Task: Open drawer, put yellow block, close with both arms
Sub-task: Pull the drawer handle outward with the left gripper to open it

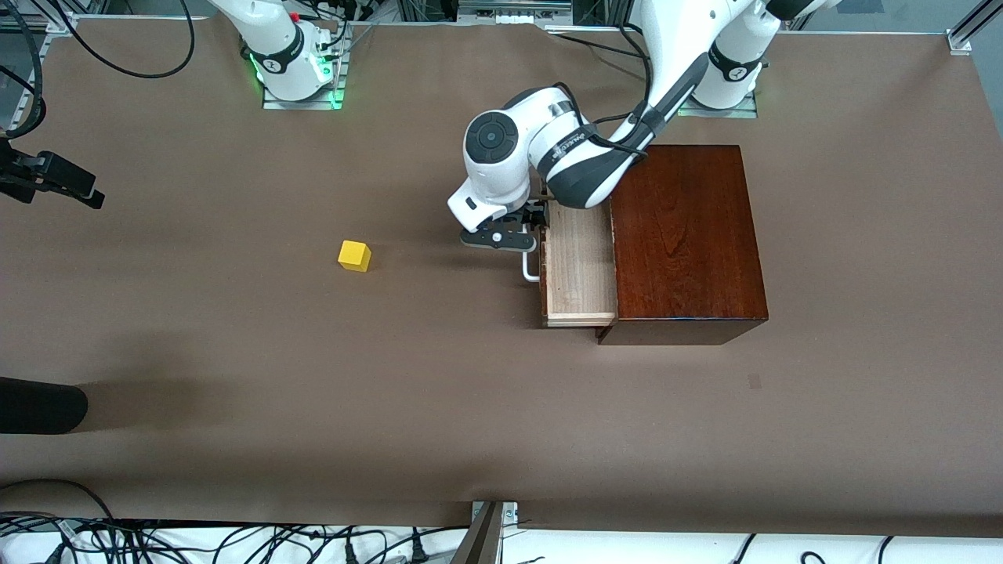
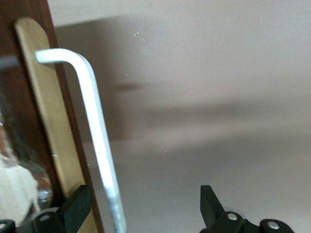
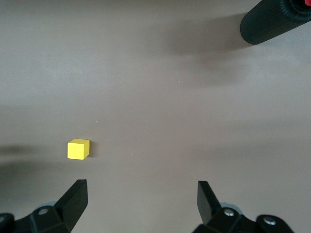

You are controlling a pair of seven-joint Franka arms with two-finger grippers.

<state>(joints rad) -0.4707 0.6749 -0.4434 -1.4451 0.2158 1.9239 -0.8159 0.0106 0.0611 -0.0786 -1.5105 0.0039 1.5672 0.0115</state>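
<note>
With my left gripper (image 1: 523, 233) spread around the white handle (image 2: 99, 145) of the half-open drawer (image 1: 578, 262), fingers not yet pinching, I risk slipping off; my right gripper (image 3: 141, 204) waits spread high up and off to the side of the yellow block (image 1: 354, 255), which sits well apart from the drawer toward the right arm's end.

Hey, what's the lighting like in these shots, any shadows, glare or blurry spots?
Front view: even overhead light, soft shadows beside the yellow block and the wooden box, whose glossy top shows mild sheen. Left wrist view: the white handle is close and soft-focused, the drawer front mirrors a pale reflection, the left gripper open. Right wrist view: faint shadow bands on the table, the right gripper open.
</note>
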